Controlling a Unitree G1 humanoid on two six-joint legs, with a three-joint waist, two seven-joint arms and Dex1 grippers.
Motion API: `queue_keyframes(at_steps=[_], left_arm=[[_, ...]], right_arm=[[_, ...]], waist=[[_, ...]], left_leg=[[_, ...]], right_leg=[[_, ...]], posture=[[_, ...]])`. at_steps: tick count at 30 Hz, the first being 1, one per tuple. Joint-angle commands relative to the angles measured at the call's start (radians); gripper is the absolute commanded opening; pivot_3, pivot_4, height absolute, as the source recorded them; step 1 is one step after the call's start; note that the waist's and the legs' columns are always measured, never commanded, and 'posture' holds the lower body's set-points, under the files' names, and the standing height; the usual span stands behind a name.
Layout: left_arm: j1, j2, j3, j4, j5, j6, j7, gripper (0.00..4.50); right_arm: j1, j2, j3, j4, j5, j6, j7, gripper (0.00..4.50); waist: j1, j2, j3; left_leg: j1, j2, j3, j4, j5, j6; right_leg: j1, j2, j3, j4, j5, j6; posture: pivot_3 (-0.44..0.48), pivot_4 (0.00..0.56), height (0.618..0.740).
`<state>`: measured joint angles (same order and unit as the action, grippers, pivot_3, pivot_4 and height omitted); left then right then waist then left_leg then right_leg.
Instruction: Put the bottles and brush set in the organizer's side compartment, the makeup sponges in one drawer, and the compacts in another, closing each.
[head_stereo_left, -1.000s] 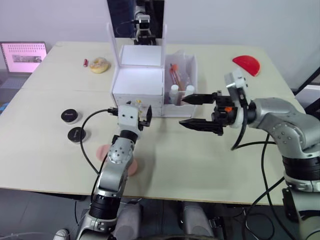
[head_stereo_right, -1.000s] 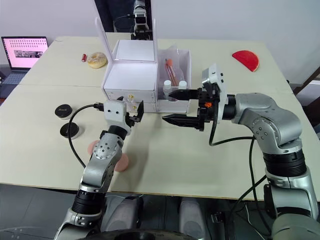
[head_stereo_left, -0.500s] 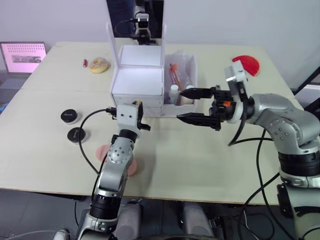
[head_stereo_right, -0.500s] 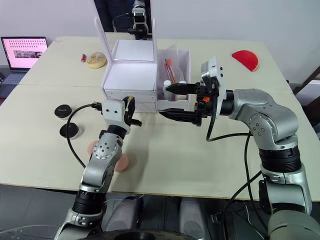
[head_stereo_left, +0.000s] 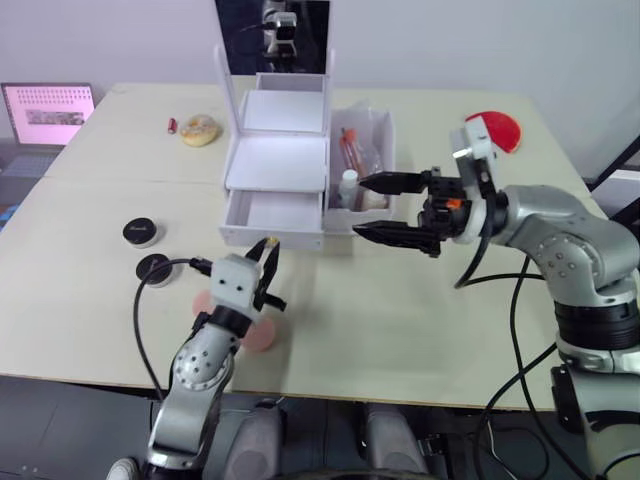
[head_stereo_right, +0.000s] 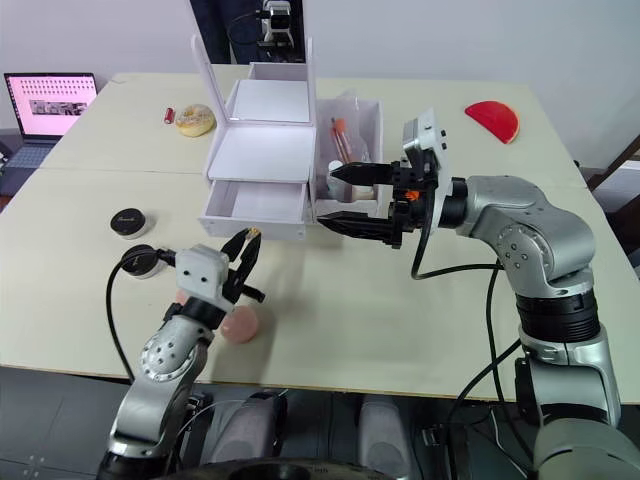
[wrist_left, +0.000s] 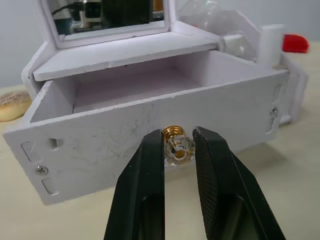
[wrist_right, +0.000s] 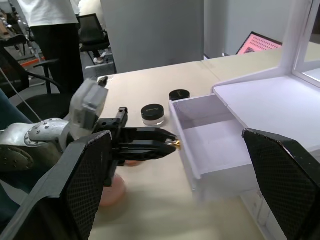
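Pinching the small gold knob (wrist_left: 176, 143) of the pulled-out drawer (head_stereo_left: 272, 217), the left gripper (head_stereo_left: 264, 258) sits at lower centre-left of the head view, its two black fingers (wrist_left: 145, 185) pressed against the knob's sides. That drawer juts from the white organizer (head_stereo_left: 277, 150) at upper centre, and its inside looks bare. Bottles (head_stereo_left: 347, 187) and the brush set (head_stereo_left: 349, 147) stand in the side compartment (head_stereo_left: 381, 150) just right of the drawers. Spread wide, the right gripper (head_stereo_left: 384, 207) hovers beside that compartment at centre right. Pink makeup sponges (head_stereo_left: 258, 334) lie near the left arm, lower left; two black compacts (head_stereo_left: 140, 232) rest further left.
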<state>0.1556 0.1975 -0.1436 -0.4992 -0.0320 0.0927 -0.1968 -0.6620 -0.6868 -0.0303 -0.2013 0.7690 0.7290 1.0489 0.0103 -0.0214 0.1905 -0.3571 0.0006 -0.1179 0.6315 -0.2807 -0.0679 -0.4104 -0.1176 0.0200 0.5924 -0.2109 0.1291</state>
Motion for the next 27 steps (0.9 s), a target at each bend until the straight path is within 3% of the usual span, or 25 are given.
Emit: queue_keyframes(at_steps=[1,24,25,27], left_arm=[[0.037,0.006,-0.001,-0.057,-0.045,-0.022,-0.042,0.31],[0.167,0.033,0.031,-0.096,-0.136,-0.037,-0.099,0.31],[0.170,0.033,0.032,-0.095,-0.138,-0.038,-0.099,1.33],[0.178,0.034,0.034,-0.095,-0.143,-0.041,-0.105,2.19]], right_arm=[[-0.019,-0.011,-0.038,0.003,0.001,-0.027,0.018,4.50],[-0.041,-0.017,-0.049,0.031,-0.034,-0.037,0.026,4.50],[-0.040,-0.018,-0.050,0.030,-0.034,-0.036,0.026,4.50],[-0.040,-0.018,-0.050,0.031,-0.034,-0.036,0.025,4.50]], waist=[[0.001,0.000,0.000],[0.000,0.000,0.000],[0.000,0.000,0.000],[0.000,0.001,0.000]], left_leg=[[0.000,0.000,0.000,0.000,0.000,0.000],[0.000,0.000,0.000,0.000,0.000,0.000],[0.000,0.000,0.000,0.000,0.000,0.000],[-0.001,0.000,0.000,0.000,0.000,0.000]], right_leg=[[0.000,0.000,0.000,0.000,0.000,0.000],[0.000,0.000,0.000,0.000,-0.001,0.001],[0.000,0.000,0.000,0.000,-0.001,0.000],[-0.001,0.000,0.000,0.000,0.000,0.000]], posture=[[0.000,0.150,0.739],[0.000,0.150,0.739],[0.000,0.150,0.739],[0.000,0.150,0.739]])
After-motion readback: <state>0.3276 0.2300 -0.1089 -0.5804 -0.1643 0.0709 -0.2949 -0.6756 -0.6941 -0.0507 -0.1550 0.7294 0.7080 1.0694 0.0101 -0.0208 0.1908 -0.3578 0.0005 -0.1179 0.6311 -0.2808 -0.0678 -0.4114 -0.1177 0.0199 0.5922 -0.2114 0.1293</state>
